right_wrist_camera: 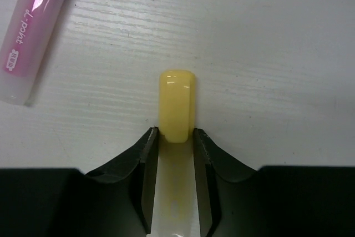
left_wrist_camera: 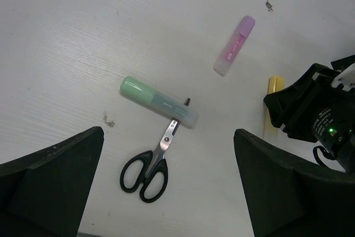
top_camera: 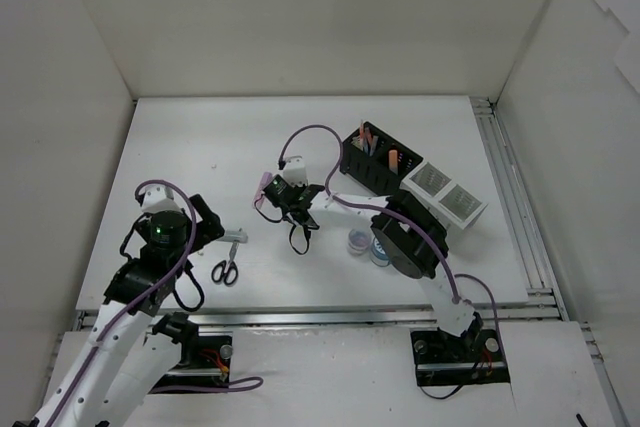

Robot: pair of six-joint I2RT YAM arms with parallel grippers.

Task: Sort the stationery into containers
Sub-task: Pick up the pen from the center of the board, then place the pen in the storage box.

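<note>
My right gripper (right_wrist_camera: 176, 137) is shut on a yellow highlighter (right_wrist_camera: 176, 106), which lies low at the table; both jaws press its sides. A pink highlighter (right_wrist_camera: 28, 37) lies just left of it. In the top view the right gripper (top_camera: 287, 194) is mid-table, beside the pink highlighter (top_camera: 265, 187). My left gripper (left_wrist_camera: 166, 192) is open and empty, above black-handled scissors (left_wrist_camera: 145, 169) and a green highlighter (left_wrist_camera: 158, 101). The yellow highlighter (left_wrist_camera: 272, 106) and pink highlighter (left_wrist_camera: 234, 45) also show in the left wrist view. The black organizer (top_camera: 375, 157) and white organizer (top_camera: 445, 195) stand at the back right.
Two small tape rolls (top_camera: 358, 240) (top_camera: 380, 250) lie beside the right arm's forearm. The black organizer holds an orange highlighter (top_camera: 393, 158) and thin pens (top_camera: 368, 142). White walls enclose the table on three sides. The scissors (top_camera: 225, 271) lie near the front edge.
</note>
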